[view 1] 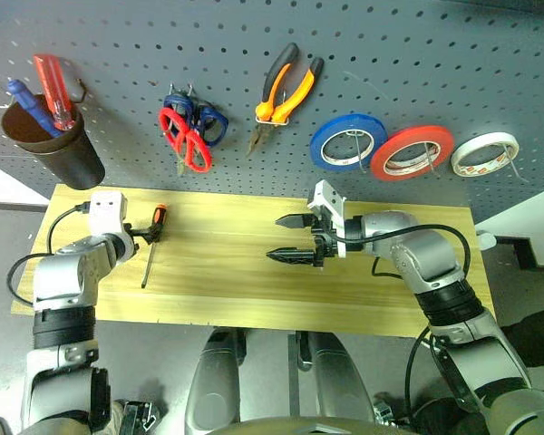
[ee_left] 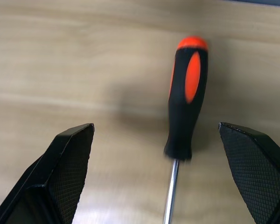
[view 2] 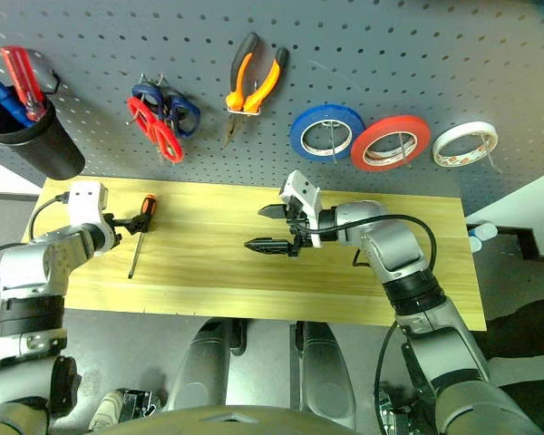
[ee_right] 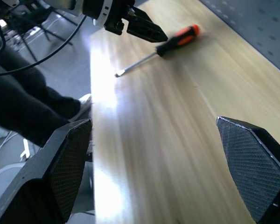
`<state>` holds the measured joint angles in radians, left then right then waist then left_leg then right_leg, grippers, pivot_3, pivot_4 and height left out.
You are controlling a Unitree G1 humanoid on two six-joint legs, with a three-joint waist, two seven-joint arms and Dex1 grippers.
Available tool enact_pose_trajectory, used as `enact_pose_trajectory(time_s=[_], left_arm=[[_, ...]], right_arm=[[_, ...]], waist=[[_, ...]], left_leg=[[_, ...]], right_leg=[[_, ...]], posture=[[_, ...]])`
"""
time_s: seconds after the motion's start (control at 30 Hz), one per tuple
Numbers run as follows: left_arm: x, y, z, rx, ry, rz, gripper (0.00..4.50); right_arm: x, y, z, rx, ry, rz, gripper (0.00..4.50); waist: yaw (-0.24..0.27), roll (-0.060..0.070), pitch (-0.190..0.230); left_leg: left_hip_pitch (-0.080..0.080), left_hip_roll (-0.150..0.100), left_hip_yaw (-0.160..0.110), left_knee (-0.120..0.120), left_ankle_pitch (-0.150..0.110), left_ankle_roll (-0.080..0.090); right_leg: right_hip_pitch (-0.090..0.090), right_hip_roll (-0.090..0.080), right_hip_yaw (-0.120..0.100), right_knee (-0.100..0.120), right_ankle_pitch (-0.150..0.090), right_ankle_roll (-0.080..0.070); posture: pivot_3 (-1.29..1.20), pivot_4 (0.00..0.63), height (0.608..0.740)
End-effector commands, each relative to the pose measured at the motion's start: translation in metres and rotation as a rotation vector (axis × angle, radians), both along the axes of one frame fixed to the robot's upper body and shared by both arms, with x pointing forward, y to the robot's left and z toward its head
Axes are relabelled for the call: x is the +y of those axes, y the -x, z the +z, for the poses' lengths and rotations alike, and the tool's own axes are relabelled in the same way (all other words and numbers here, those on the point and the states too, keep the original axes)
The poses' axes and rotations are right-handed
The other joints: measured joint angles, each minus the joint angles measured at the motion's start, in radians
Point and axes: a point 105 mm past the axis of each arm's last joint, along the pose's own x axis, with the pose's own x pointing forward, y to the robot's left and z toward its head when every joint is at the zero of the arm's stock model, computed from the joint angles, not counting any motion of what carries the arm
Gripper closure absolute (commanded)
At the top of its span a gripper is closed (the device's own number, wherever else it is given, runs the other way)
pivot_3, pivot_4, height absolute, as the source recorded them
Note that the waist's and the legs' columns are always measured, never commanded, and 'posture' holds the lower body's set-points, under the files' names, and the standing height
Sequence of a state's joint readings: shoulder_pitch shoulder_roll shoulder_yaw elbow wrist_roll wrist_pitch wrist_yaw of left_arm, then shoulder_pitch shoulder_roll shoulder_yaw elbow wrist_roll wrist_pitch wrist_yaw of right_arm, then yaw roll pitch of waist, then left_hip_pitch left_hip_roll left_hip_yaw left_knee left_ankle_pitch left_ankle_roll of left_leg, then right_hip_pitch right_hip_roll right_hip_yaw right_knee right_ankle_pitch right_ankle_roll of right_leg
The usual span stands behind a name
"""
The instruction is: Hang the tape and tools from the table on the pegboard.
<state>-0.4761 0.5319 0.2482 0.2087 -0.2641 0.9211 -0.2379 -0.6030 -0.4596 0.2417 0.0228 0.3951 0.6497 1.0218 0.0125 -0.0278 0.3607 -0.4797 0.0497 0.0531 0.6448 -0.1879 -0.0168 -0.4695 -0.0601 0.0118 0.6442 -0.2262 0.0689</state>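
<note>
The slim screwdriver point(view 1: 160, 218) with its orange-and-black handle lies on the light wood table point(view 1: 236, 290), towards its left end. My left gripper point(view 1: 145, 234) is open right at the handle; in the left wrist view the handle point(ee_left: 186, 107) lies between its two spread fingers point(ee_left: 67, 172), untouched. My right gripper point(view 1: 275, 238) hangs open over the table's middle, pointing left, holding nothing. On the pegboard point(view 1: 417, 54) hang the red tape point(view 1: 412, 152), the pliers point(view 1: 286, 91) and the red-handled scissors point(view 1: 189, 145).
Blue-handled scissors point(view 1: 208, 120) share the hook with the red pair. A blue roll point(view 1: 347, 142) and a small white roll point(view 1: 483, 154) flank the red tape. The dark cup point(view 1: 54, 145) at the board's left holds a clear red-handled screwdriver point(view 1: 53, 86) and a blue pen.
</note>
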Motion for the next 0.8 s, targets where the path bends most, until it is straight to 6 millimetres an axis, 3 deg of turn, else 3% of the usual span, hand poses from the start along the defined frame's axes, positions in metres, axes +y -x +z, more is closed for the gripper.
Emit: enact_pose_trajectory(time_s=[0.03, 0.27, 0.37, 0.7, 0.8], left_arm=[[0.005, -0.010, -0.002, -0.003, -0.025, 0.008, 0.02], [0.001, -0.013, -0.022, 0.088, -0.014, 0.023, 0.02], [-0.005, -0.006, -0.030, 0.124, 0.001, 0.012, 0.63], [-0.007, 0.012, -0.037, 0.183, 0.009, 0.018, 3.95], [-0.004, 0.017, -0.034, 0.170, 0.016, 0.039, 3.98]], right_arm=[[-0.006, -0.001, 0.008, -0.039, -0.007, -0.031, 0.00], [-0.011, -0.002, 0.008, -0.042, 0.002, -0.059, 0.00], [-0.013, -0.003, 0.007, -0.048, 0.005, -0.069, 0.00], [-0.015, -0.011, 0.010, -0.078, 0.006, -0.087, 0.00], [-0.015, -0.015, 0.011, -0.093, 0.004, -0.092, 0.00]], waist=[[-0.001, 0.000, 0.005], [-0.003, 0.001, 0.017], [-0.004, 0.001, 0.017], [-0.007, 0.001, 0.017], [-0.009, 0.001, 0.017]], left_leg=[[0.000, 0.000, 0.000, 0.000, 0.000, 0.000], [-0.001, 0.000, 0.001, -0.002, 0.000, 0.000], [-0.001, 0.000, 0.001, -0.002, 0.000, 0.000], [0.000, 0.000, 0.001, -0.002, 0.000, 0.000], [0.000, 0.000, 0.001, -0.003, 0.000, 0.000]], right_leg=[[0.000, 0.000, 0.000, 0.000, 0.000, 0.000], [-0.002, 0.000, 0.000, 0.000, 0.000, 0.000], [-0.002, 0.000, 0.000, 0.000, 0.000, 0.000], [-0.002, -0.001, 0.000, 0.000, 0.000, 0.000], [-0.002, -0.001, 0.000, 0.000, 0.000, 0.000]], posture=[[0.03, 0.447, 0.723], [0.01, 0.447, 0.723], [0.01, 0.442, 0.723], [0.01, 0.416, 0.723], [0.01, 0.397, 0.723]])
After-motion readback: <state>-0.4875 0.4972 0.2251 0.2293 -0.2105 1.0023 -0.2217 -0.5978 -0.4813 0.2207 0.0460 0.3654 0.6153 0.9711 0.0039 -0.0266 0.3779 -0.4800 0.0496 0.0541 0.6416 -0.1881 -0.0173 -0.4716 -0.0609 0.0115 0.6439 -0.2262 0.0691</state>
